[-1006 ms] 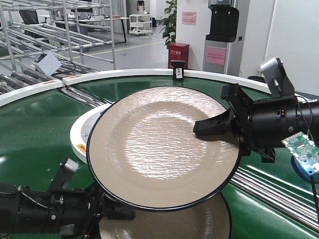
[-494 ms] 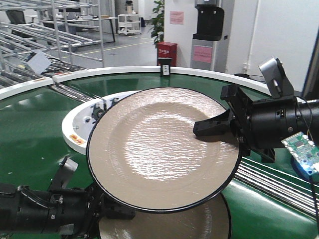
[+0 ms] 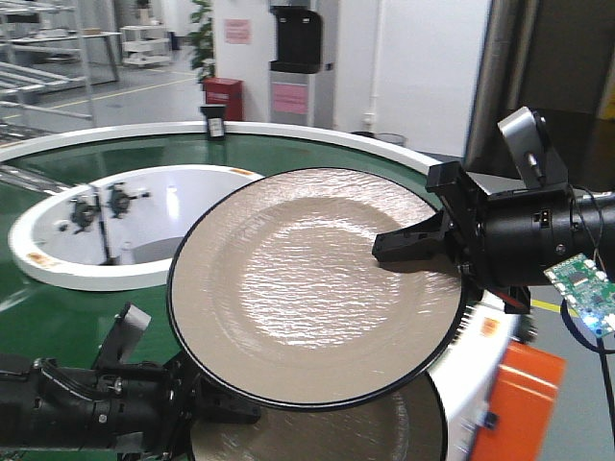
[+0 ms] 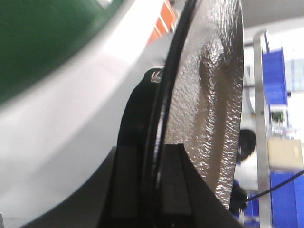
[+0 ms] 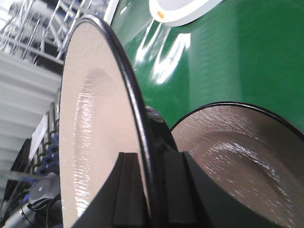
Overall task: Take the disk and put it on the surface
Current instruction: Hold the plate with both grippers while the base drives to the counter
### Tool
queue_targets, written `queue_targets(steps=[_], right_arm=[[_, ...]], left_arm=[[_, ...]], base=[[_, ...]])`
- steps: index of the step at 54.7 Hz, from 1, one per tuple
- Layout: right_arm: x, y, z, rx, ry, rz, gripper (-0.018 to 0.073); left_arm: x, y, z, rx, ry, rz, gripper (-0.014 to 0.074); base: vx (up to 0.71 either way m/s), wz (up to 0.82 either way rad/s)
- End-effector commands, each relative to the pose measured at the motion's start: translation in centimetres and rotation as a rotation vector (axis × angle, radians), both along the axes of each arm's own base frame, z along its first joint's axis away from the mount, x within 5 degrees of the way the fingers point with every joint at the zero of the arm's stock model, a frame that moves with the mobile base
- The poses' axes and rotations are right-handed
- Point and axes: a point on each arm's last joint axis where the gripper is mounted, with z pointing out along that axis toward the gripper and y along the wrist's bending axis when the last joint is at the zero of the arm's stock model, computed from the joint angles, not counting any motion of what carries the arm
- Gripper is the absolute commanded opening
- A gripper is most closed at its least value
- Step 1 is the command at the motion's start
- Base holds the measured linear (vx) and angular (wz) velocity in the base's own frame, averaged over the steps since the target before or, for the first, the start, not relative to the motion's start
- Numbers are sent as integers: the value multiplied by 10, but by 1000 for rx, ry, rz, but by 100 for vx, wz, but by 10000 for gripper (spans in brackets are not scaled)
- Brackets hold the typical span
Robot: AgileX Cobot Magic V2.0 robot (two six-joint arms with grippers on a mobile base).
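**Disk held off the belt in the right gripper**

Disk (image 3: 307,288): cream, rippled glaze, thin black rim. It was in the air, tilted steeply, with its face toward the front camera. It filled the middle of that view and touched nothing below.

Right gripper (image 3: 394,252): clamped on the disk's right-hand rim. One black finger lay across the face; the other was hidden behind. In the right wrist view the rim ran edge-on between the two fingers, which were narrow and tight on it.

Second plate (image 3: 365,432): same glaze and black rim. It sat lower and behind the disk, which covered its top.

Left gripper (image 3: 231,408): low at the left, where the two rims overlapped. In the left wrist view its fingers were closed on a plate rim seen edge-on. Going by the front view, this was the second plate.

Green belt (image 3: 86,307): curved below and behind both plates. A white ring (image 3: 58,274) sat in its middle.

Orange box (image 3: 519,403): at lower right, blurred.

Circuit board (image 3: 581,288): green, hanging off the right arm.
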Motion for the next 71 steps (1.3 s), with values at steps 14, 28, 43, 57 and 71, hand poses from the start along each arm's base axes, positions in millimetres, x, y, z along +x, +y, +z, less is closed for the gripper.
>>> queue_targets(steps=[14, 28, 43, 57, 71], right_arm=[[-9, -1, 32, 123, -83, -32, -8], [-10, -1, 32, 122, -83, -31, -8], [-10, -1, 32, 122, -82, -30, -8], [-10, -1, 32, 122, -82, -30, -8], [-10, -1, 32, 122, -82, -30, -8]], left_arm=[[-6, -4, 30, -139, -29, 5, 0], [-6, -4, 30, -139, -29, 5, 1], [-6, -4, 30, -139, -29, 5, 1], [-6, -4, 30, -139, -29, 5, 1], [-6, -4, 30, -139, -29, 5, 1]], base=[[-18, -54], [-12, -63], [-5, -65], [6, -55], [15, -48]])
